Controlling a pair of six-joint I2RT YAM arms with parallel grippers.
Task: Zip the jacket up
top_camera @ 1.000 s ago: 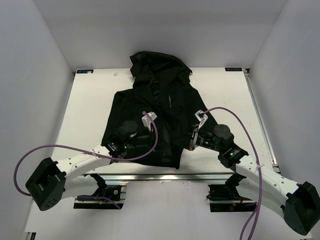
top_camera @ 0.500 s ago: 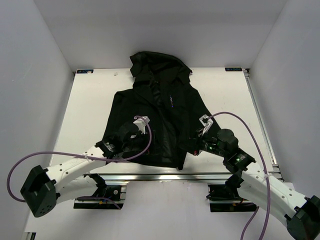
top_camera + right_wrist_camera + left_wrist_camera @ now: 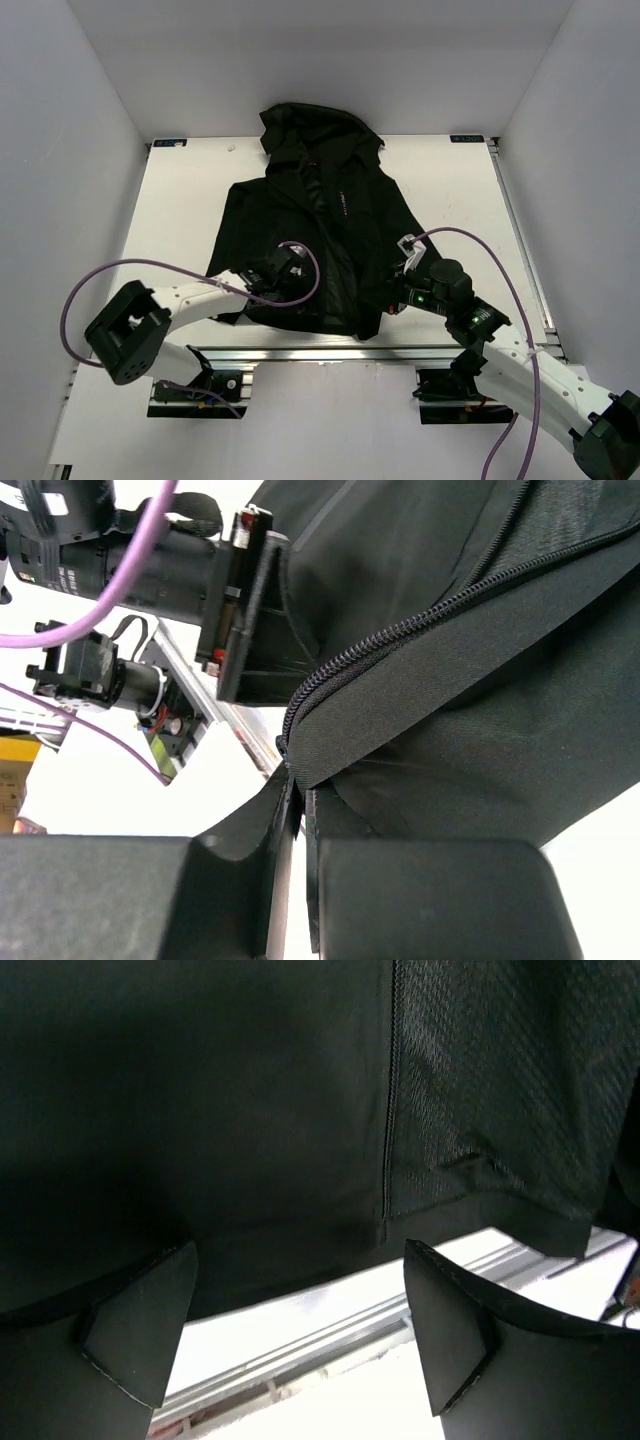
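Observation:
The black jacket (image 3: 320, 225) lies flat on the white table (image 3: 180, 220), hood at the far side, front open. My left gripper (image 3: 292, 280) hovers over its lower left front, open and holding nothing. In the left wrist view its fingers (image 3: 140, 1330) stand wide apart, just below the hem, and a zipper line (image 3: 388, 1110) runs up the jacket (image 3: 200, 1110). My right gripper (image 3: 392, 298) is at the lower right hem. In the right wrist view the right gripper (image 3: 303, 810) is shut on the bottom end of the toothed zipper edge (image 3: 400, 630), lifting that flap.
An aluminium rail (image 3: 330, 352) runs along the table's near edge, just below the hem. White walls close in the left, right and far sides. The left arm's purple cable (image 3: 120, 270) loops over the table. The left arm's wrist (image 3: 230, 590) sits close to the right gripper.
My left gripper has opened and drawn back toward the near hem, its elbow swinging inward. The right gripper, still shut on the hem, slid nearer the table's edge.

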